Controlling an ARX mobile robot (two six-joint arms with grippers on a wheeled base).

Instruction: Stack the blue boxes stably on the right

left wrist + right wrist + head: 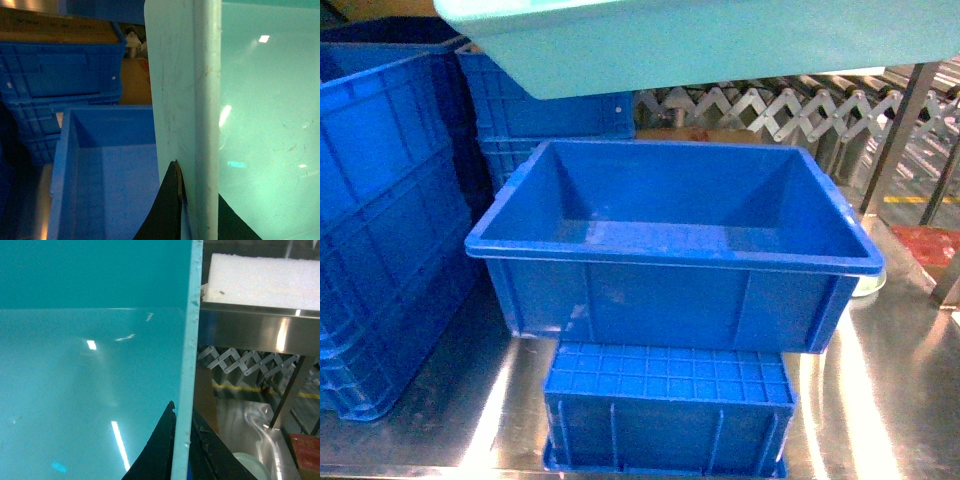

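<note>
Light turquoise smooth-walled plastic tub (700,40), probably light, stiff and slick, held aloft by opposite rims, left tool (192,200) and right tool (182,445) each pinching a wall, above royal-blue wide-rimmed plastic crate (670,290).

All I see of my own body is the fingers of each hand. The left hand (192,210) shows two matte black fingers (162,210) tapering to narrow tips; the right hand (181,450) has the same black, blade-like fingers (157,450). No cables, screws or markings show.

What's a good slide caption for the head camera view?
Turquoise tub held aloft above the open royal-blue crate on a steel table.
</note>
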